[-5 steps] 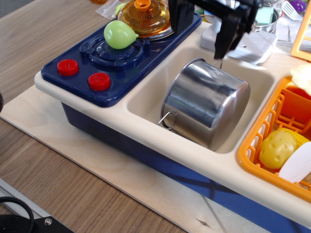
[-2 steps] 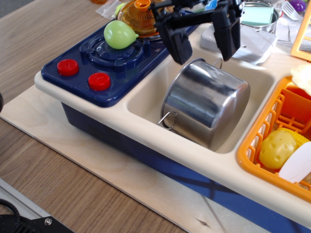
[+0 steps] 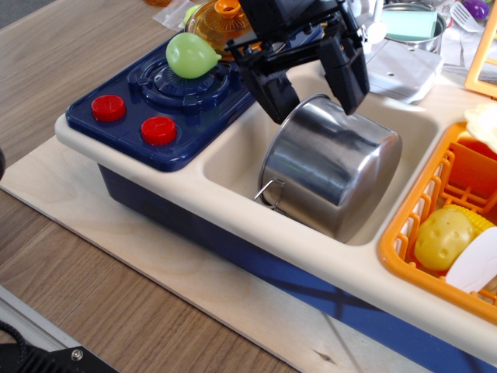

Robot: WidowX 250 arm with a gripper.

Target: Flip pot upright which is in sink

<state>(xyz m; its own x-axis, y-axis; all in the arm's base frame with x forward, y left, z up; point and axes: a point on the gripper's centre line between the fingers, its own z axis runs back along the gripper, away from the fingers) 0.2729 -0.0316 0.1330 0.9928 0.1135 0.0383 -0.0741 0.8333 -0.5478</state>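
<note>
The shiny steel pot [image 3: 332, 169] lies tilted on its side in the cream sink [image 3: 233, 155], its closed base facing right, one wire loop handle [image 3: 269, 193] at its lower left. My black gripper [image 3: 312, 87] is open, wide apart, straddling the pot's upper far edge. The left finger [image 3: 272, 93] is just beside the pot's upper left wall. The right finger [image 3: 347, 74] is at its top rim. Whether the fingers touch the pot I cannot tell.
A navy toy stove [image 3: 171, 93] with red knobs, a green pear-like toy [image 3: 190, 54] and an orange lidded pot [image 3: 225, 27] stands left of the sink. An orange dish rack [image 3: 446, 217] with a yellow toy is right. A smaller metal pot [image 3: 411, 23] is behind.
The gripper has opened wide, moved left and come down from behind the sink until its fingers straddle the pot's upper edge. The pot has barely moved.
</note>
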